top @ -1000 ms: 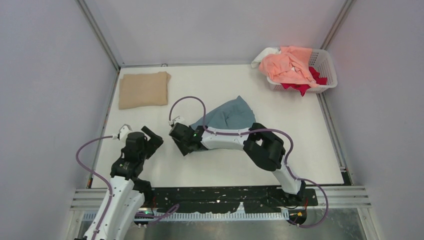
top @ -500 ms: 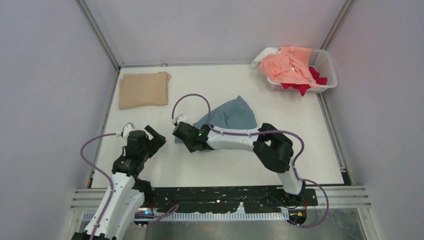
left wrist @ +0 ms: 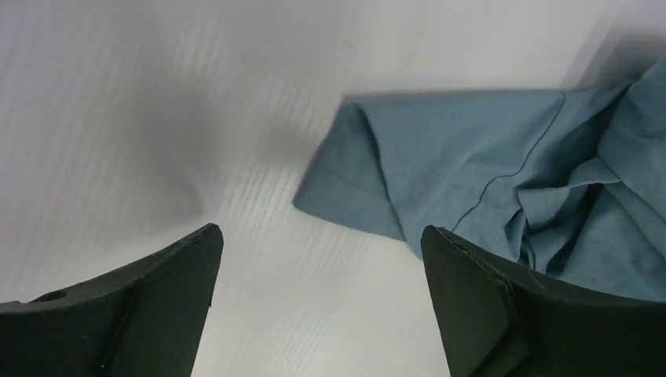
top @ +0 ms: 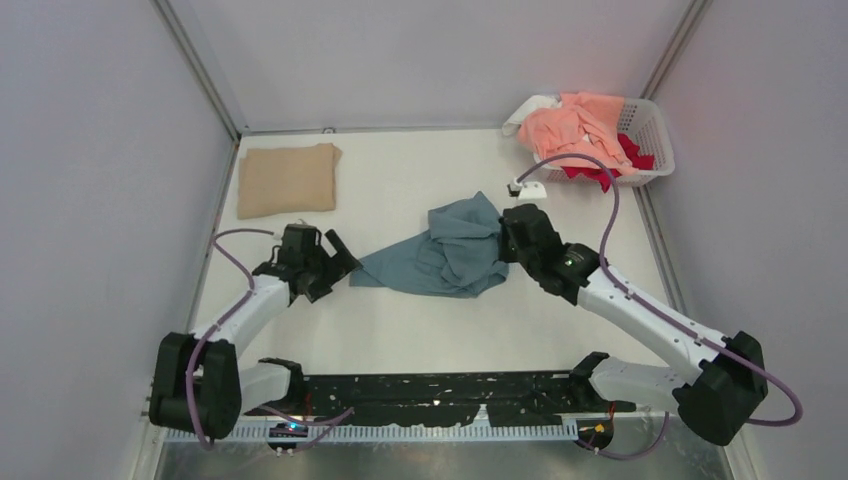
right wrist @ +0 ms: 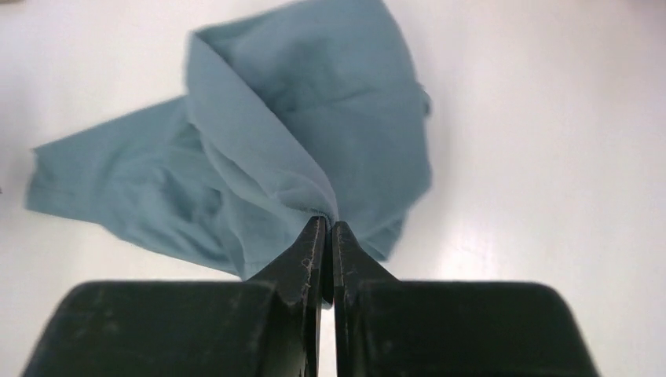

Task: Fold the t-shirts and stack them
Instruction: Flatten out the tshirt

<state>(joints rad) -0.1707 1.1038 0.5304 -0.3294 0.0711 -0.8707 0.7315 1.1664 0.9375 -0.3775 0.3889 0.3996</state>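
Teal-blue t-shirt: lies crumpled in the middle of the table, drawn out into a long shape that narrows to a point at its left end.
Its right edge: a bunched fold is pinched up off the surface, and the cloth falls away from that fold in a ridge.
Its left edge: a stitched hem and folded corner lie flat on the table, seen from the left wrist camera.
Right gripper: jaws together, clamped on the fold at the shirt's right edge.
Left gripper: jaws wide apart, low over the table just beside the shirt's left point; the fingers frame the hem corner without touching it.
Room around the shirt: white table surface shows along its near side, its far side and past both ends.
Tan t-shirt: folded into a flat rectangle at the far left corner, well apart from the teal one.
Basket: at the far right corner, with a peach-pink t-shirt heaped over its rim, a red t-shirt spilling over its near wall, and a bit of white cloth at its left end.
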